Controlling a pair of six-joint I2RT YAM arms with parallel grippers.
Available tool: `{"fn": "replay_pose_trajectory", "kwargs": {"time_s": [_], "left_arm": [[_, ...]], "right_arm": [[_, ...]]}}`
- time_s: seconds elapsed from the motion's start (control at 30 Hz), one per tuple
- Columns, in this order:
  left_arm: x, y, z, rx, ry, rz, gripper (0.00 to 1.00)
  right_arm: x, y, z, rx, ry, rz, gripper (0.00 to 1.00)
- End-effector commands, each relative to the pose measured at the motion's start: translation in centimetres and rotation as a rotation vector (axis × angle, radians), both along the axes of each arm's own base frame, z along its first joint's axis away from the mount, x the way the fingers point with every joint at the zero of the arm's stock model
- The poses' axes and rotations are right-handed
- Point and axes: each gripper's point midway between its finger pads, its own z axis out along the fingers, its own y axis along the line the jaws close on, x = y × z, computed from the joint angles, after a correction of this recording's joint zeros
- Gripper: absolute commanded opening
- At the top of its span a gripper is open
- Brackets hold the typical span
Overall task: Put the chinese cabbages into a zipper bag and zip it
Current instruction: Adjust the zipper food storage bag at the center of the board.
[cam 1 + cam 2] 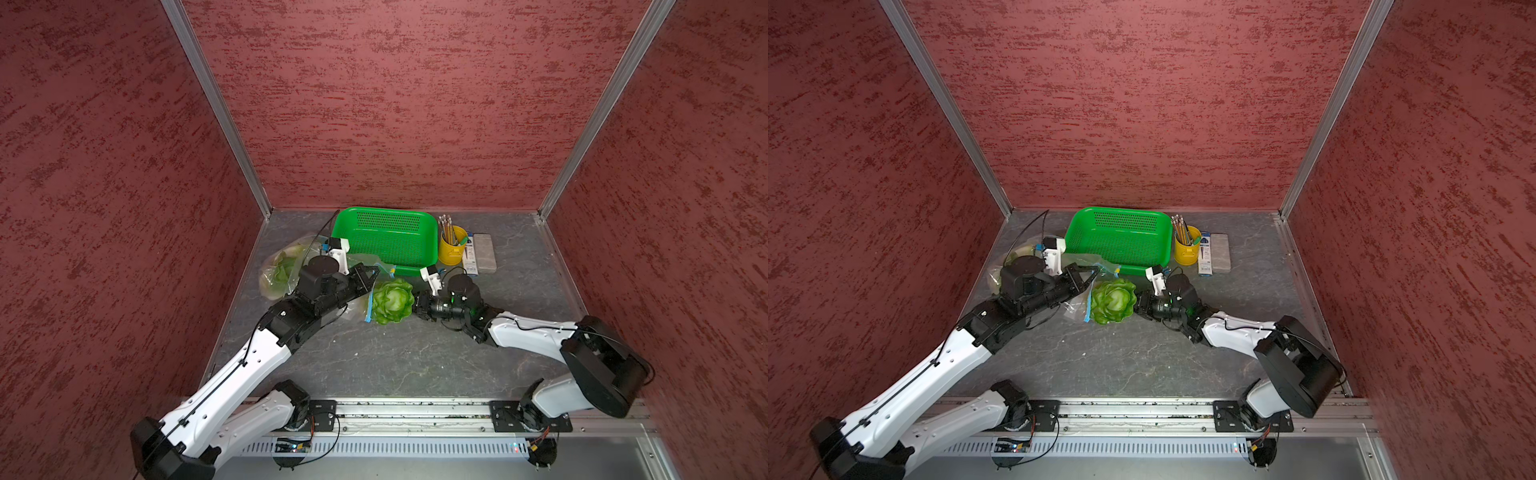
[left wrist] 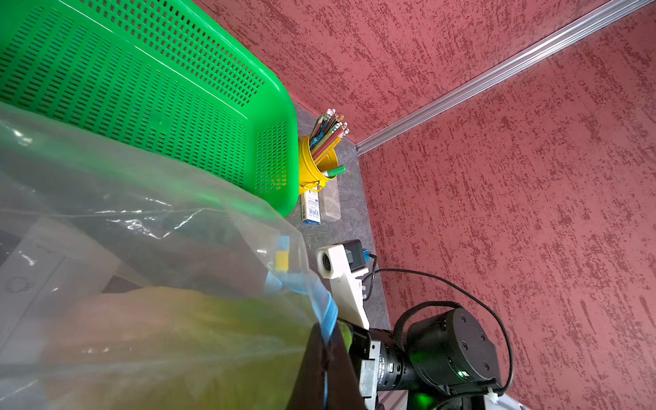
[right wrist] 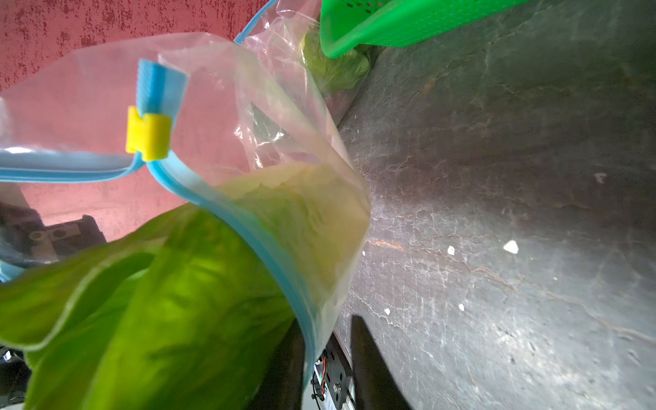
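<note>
Clear plastic of the zipper bag (image 3: 220, 88) hangs from my left gripper (image 1: 372, 275), clamped on its rim. 1 chinese cabbage (image 1: 390, 301) lies base-first in the mouth, long axis pointing straight from my right gripper (image 1: 417, 306), nearer; its grip I cannot tell.

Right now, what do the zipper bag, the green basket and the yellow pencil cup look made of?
The zipper bag: thin clear plastic film, glossy and wrinkled, a cabbage showing through. The green basket: rigid moulded plastic, smooth sheen, slotted walls. The yellow cup: probably painted metal, glossy and pail-shaped; plastic is possible.
</note>
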Motion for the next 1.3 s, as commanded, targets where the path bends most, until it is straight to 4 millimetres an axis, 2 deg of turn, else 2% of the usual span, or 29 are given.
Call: {"fn": "replay_pose_trajectory", "kwargs": {"time_s": [0.0,0.1,0.13,0.17,0.3,0.47,0.57,0.83,1.0,1.17,1.27], "left_arm": [[0.0,0.1,1.9,-0.058,-0.053,-0.004,0.00],[-0.2,0.2,2.2,-0.066,-0.058,-0.010,0.00],[-0.2,0.2,2.3,-0.067,-0.059,-0.012,0.00],[-0.3,0.2,2.4,-0.068,-0.061,-0.014,0.00],[-0.5,0.2,2.4,-0.071,-0.059,-0.024,0.00],[-0.7,0.3,2.4,-0.050,-0.062,-0.031,0.00],[-0.7,0.2,2.0,-0.023,-0.047,-0.042,0.00],[-0.9,0.6,3.6,0.051,-0.082,-0.050,0.00],[-1.2,-0.1,5.7,0.050,-0.119,-0.086,0.00],[-2.2,-1.0,7.3,0.044,-0.146,-0.130,0.00],[-2.6,-2.2,7.5,0.005,-0.151,-0.161,0.00]], "right_arm": [[0.8,0.3,2.0,0.027,-0.068,-0.029,0.17],[1.1,0.1,1.9,0.014,-0.079,-0.043,0.12],[1.0,-0.1,3.1,0.035,-0.104,-0.051,0.09],[1.0,-0.2,3.5,0.041,-0.116,-0.054,0.06],[1.1,-0.7,4.1,0.006,-0.141,-0.074,0.00],[0.9,-1.8,6.2,-0.074,-0.191,-0.088,0.00],[0.4,-2.3,8.3,-0.116,-0.224,-0.076,0.00],[-0.6,-3.5,15.5,-0.183,-0.347,-0.045,0.00],[-0.8,-3.7,20.3,-0.176,-0.434,-0.040,0.00],[0.4,-4.8,22.8,-0.253,-0.508,-0.104,0.02],[0.7,-4.2,22.9,-0.260,-0.520,-0.083,0.02]]}}
